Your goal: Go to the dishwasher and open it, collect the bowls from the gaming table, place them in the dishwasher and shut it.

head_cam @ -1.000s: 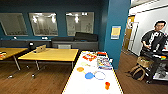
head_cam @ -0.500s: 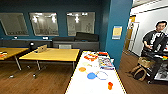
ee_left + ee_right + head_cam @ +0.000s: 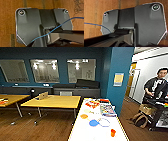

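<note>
Dark teal walls (image 3: 62,53) with three interior windows (image 3: 45,70) reflecting ceiling lights. Yellow-topped desk (image 3: 53,101) on thin metal legs mid-room, a small box-like item (image 3: 43,95) on it; another yellow desk (image 3: 10,99) at far left edge. Dark low cabinet run (image 3: 77,92) along the back wall, black sofa-like shape (image 3: 87,83) above it. Wood plank floor (image 3: 37,127). Poster (image 3: 118,79) on the teal pillar. Person (image 3: 156,89) at right beside a backpack (image 3: 140,119) on the floor. Blue cable (image 3: 60,25) over wood floor in wrist views.
</note>
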Robot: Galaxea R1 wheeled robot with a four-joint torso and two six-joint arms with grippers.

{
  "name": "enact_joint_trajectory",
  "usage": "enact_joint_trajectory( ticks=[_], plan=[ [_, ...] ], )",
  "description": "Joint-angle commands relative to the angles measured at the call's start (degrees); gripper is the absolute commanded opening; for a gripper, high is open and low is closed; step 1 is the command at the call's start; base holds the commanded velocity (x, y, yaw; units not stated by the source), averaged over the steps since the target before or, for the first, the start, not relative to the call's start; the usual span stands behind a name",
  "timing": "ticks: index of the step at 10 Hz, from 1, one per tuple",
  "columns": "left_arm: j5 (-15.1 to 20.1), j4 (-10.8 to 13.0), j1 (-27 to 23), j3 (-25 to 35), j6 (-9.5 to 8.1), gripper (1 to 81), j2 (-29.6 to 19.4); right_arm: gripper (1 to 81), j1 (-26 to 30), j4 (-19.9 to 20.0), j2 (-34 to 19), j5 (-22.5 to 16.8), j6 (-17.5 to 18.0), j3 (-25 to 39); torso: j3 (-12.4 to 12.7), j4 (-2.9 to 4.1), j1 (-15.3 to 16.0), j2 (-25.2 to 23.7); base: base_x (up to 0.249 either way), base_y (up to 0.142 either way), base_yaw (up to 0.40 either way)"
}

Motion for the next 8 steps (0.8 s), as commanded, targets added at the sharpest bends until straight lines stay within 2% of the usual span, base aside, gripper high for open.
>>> enact_joint_trajectory(
  ticks=[1,8],
  plan=[
    [3.05,0.43,-3.08,0.32,0.06,81.1,-0.18,81.1,3.14,-0.65,0.31,-2.74,-0.41,0.53,0.0,0.0,0.05,0.0,0.0,0.0,0.0],
    [3.05,0.51,-3.08,0.32,0.06,81.1,-0.18,81.1,2.96,-0.21,0.31,-2.65,0.11,0.53,0.0,0.0,0.05,-0.02,0.0,0.0,0.0]
  ],
)
